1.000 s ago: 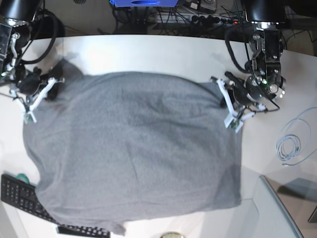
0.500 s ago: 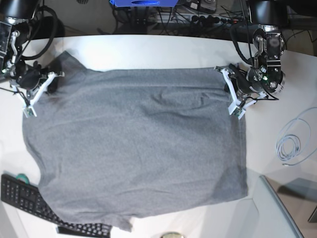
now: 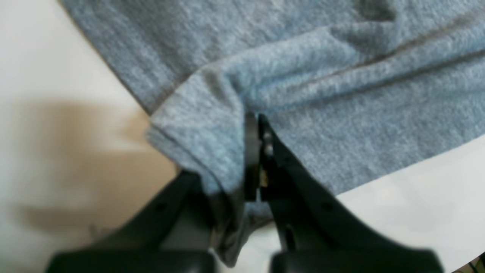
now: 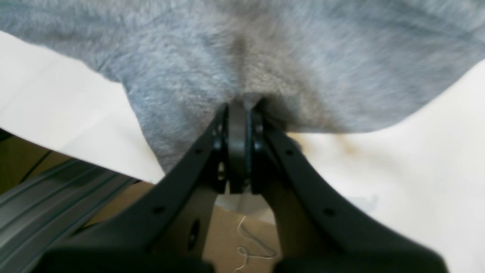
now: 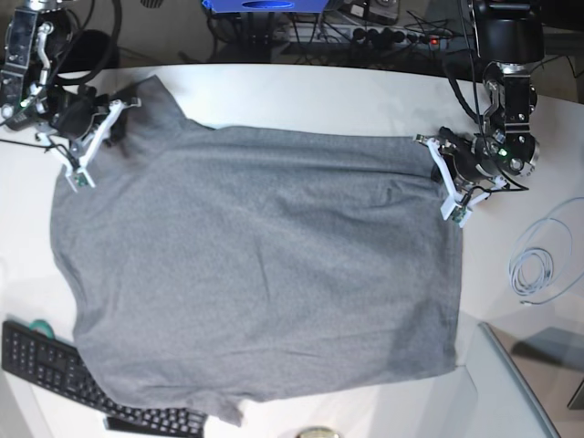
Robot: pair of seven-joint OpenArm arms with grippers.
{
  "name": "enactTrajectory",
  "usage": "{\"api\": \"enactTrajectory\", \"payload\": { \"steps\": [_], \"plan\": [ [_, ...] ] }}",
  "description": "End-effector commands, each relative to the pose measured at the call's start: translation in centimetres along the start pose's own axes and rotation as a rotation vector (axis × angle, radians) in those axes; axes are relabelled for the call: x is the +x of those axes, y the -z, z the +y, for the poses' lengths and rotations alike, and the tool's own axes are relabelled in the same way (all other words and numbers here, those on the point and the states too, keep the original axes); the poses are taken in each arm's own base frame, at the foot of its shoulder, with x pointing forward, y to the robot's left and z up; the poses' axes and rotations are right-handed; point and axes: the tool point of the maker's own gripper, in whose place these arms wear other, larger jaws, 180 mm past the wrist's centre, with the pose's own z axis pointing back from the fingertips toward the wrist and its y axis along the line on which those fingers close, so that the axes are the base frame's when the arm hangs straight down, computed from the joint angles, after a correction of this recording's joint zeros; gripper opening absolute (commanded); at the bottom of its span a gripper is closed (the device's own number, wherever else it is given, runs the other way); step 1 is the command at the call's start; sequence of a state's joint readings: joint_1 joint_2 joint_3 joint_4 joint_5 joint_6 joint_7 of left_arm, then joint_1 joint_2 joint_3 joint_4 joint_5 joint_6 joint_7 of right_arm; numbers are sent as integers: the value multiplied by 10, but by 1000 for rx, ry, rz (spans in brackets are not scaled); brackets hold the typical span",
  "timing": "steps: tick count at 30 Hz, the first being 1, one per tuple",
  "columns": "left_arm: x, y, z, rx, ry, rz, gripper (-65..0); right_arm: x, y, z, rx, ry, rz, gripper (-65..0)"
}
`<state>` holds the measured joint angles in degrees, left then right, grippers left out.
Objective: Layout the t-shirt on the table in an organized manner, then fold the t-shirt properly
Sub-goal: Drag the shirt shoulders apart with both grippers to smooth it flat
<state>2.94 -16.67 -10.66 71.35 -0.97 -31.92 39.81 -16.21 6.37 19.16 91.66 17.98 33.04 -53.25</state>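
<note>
The heather-grey t-shirt (image 5: 255,274) lies spread over the white table (image 5: 301,91), one sleeve at the far left corner. In the base view my left gripper (image 5: 444,178) is at the shirt's right edge. The left wrist view shows it (image 3: 257,127) shut on a bunched fold of the t-shirt (image 3: 341,94). My right gripper (image 5: 99,137) is at the shirt's far left corner. In the right wrist view it (image 4: 238,108) is shut on the edge of the t-shirt (image 4: 246,49), with the table (image 4: 398,170) just below.
A black keyboard (image 5: 55,365) lies at the near left, partly under the shirt's edge. A coiled white cable (image 5: 534,269) rests at the right. A grey box (image 5: 525,388) stands at the near right corner. Wires and a power strip (image 5: 365,35) lie beyond the far edge.
Both grippers have moved to the right, still holding the shirt. The cloth has slid away from the near edge and is drawn flatter.
</note>
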Motion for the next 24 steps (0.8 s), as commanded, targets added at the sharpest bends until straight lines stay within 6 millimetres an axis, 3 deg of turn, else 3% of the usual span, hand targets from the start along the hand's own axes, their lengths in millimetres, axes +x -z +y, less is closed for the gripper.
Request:
{"api": "enactTrajectory", "payload": {
  "steps": [1, 4, 9, 11, 12, 15, 17, 19, 24],
  "plan": [
    [-16, -2, 7, 27, 22, 73, -650, 9, -6, 1, 0, -6, -35, -635],
    [-12, -5, 10, 37, 28, 62, -650, 7, -11, 17, 12, -17, -37, -540],
    [0, -12, 15, 59, 53, 35, -650, 20, -33, 30, -5, -58, -104, -311],
    [6, -18, 19, 75, 71, 16, -650, 29, -43, 29, -25, -74, -137, -296],
    [8, -21, 22, 86, 81, 10, -602, 31, -46, 29, -33, -79, -145, -296],
    [5, -27, 23, 98, 95, 41, -344, 34, -52, 19, -62, -67, -158, -296],
    [4, -36, 32, 126, 97, 48, -222, 35, -54, 14, -73, -62, -166, -296],
    [-3, -43, 38, 147, 84, 62, -161, 35, -56, 9, -84, -54, -169, -296],
    [-14, -88, 65, 262, 41, 23, -156, 42, -64, -7, -124, -35, -206, -296]
  ]
}}
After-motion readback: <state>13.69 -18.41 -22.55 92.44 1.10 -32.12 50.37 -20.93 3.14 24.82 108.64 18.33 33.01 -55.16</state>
